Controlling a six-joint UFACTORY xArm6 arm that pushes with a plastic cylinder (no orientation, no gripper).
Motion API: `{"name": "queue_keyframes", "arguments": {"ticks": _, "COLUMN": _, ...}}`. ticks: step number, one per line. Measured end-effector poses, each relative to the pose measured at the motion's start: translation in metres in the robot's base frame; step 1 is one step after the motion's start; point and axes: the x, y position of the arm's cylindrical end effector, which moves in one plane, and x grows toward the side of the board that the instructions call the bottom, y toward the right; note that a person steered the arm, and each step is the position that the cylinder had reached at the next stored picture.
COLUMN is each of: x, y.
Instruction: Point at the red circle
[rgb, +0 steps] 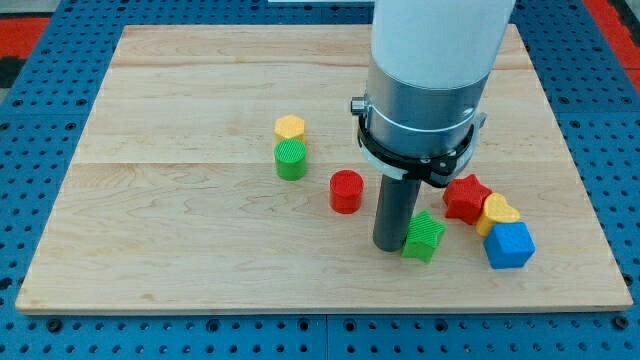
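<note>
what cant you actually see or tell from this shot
- My tip: its very end meets the board beside the green star; contact between them cannot be told in the camera view.
- Green star: its left edge is in front of the rod.
- Red star: fully visible.
- Arm above the collar: cut off by the view's top.
- Red circle: fully visible, apart from my tip.

Open board between my tip (389, 246) and red circle (346, 191); green star (423, 237) touches tip's right.
</note>
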Motion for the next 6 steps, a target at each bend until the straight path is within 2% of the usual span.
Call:
{"name": "queue_keyframes", "arguments": {"ticks": 2, "x": 0.0, "y": 0.047}}
{"name": "queue_keyframes", "arguments": {"ticks": 3, "x": 0.0, "y": 0.049}}
{"name": "queue_keyframes", "arguments": {"ticks": 5, "x": -0.007, "y": -0.087}}
{"name": "queue_keyframes", "arguments": {"ticks": 6, "x": -0.031, "y": -0.126}}
